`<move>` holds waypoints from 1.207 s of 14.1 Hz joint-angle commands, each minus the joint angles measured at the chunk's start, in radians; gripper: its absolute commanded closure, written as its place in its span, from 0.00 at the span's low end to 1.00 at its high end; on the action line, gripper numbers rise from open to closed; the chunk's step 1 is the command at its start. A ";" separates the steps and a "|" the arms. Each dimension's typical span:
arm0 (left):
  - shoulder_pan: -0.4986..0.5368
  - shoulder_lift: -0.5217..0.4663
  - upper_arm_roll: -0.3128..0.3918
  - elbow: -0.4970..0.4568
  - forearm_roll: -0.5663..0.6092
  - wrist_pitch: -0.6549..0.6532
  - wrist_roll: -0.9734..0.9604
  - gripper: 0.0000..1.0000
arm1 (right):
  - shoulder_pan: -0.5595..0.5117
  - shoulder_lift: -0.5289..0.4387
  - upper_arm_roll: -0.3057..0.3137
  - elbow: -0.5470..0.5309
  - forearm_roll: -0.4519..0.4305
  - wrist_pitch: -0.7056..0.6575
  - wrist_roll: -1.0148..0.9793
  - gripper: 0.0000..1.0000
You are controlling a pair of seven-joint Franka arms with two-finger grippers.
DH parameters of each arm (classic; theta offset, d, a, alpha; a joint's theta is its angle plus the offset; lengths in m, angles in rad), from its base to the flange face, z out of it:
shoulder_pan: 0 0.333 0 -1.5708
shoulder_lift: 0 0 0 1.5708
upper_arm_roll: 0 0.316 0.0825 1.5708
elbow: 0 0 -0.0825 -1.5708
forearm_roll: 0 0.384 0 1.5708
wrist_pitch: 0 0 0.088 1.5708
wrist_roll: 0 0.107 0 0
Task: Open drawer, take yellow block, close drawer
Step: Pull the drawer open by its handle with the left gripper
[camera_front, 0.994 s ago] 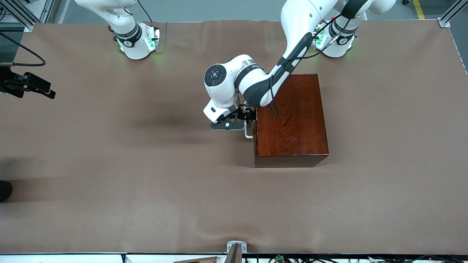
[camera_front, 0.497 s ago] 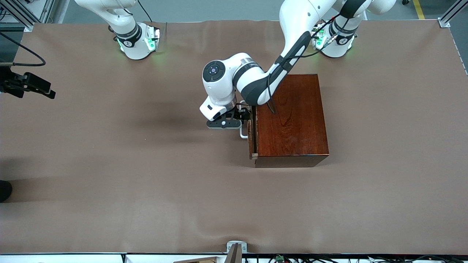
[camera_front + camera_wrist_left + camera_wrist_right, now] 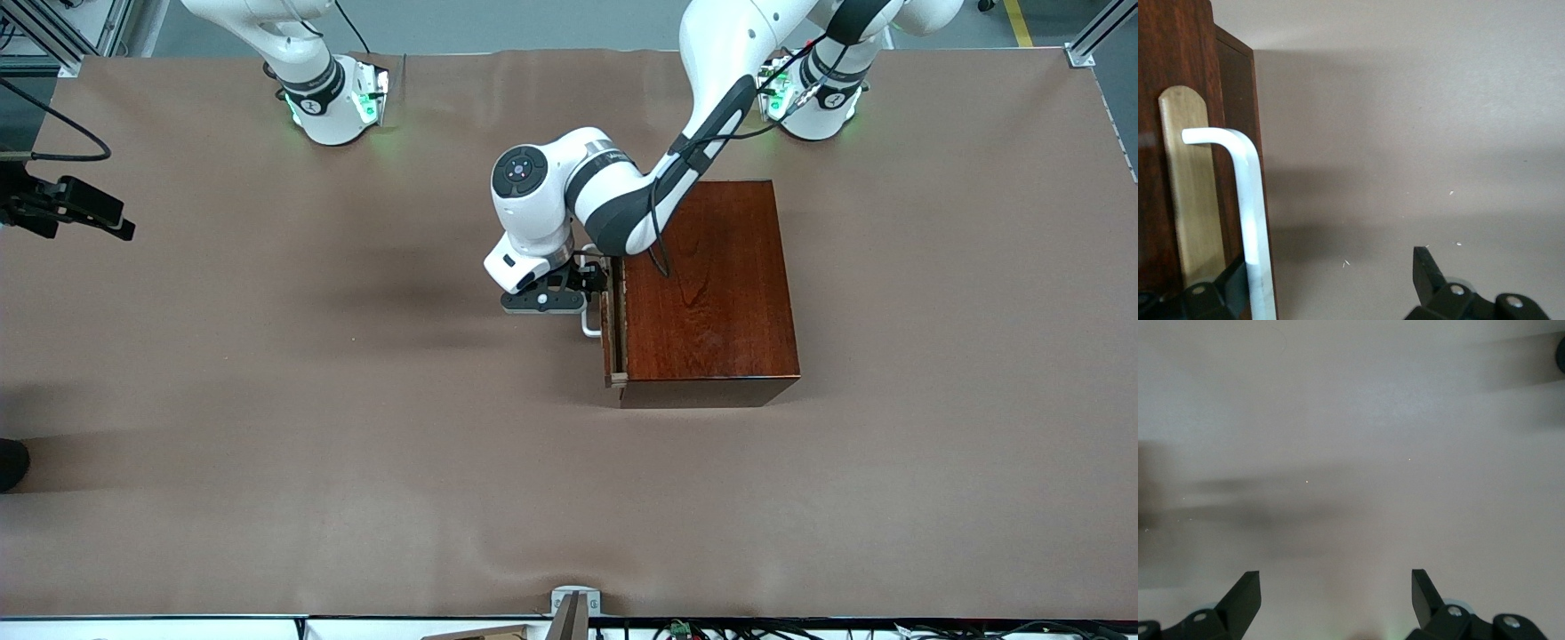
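Spreading its 2 fingers wide, the left gripper (image 3: 1331,287) sits at the drawer's white handle (image 3: 1248,213), gripping nothing. One finger (image 3: 1218,293) lies against the handle bar on the drawer-front side, wedged between the bar and the pale wooden plate (image 3: 1191,207) the handle is fixed to; the other finger (image 3: 1428,273) stands well apart from the bar, over bare brown table cover (image 3: 1418,120). From the front the left gripper (image 3: 578,289) shows at the face of the box that looks toward the right arm's end of the table, and the handle (image 3: 591,327) pokes out just beside its fingers, on the side nearer the front camera. The drawer (image 3: 610,333) stands pulled out by only a narrow strip from the dark reddish-brown box (image 3: 711,293). No yellow block shows anywhere. The right gripper (image 3: 1335,600) waits with its fingers (image 3: 1245,593) apart too, nothing between them, hanging over bare table cover.
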 commanded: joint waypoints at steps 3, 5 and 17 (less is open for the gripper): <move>-0.008 0.007 -0.008 0.024 -0.014 0.065 -0.009 0.00 | -0.001 0.000 0.001 0.003 -0.005 0.000 0.009 0.00; -0.009 0.013 -0.008 0.024 -0.014 0.093 -0.020 0.00 | -0.001 0.000 0.001 0.003 -0.005 0.000 0.009 0.00; -0.034 0.025 -0.008 0.024 -0.046 0.232 -0.039 0.00 | -0.001 0.000 0.001 0.003 -0.005 0.002 0.009 0.00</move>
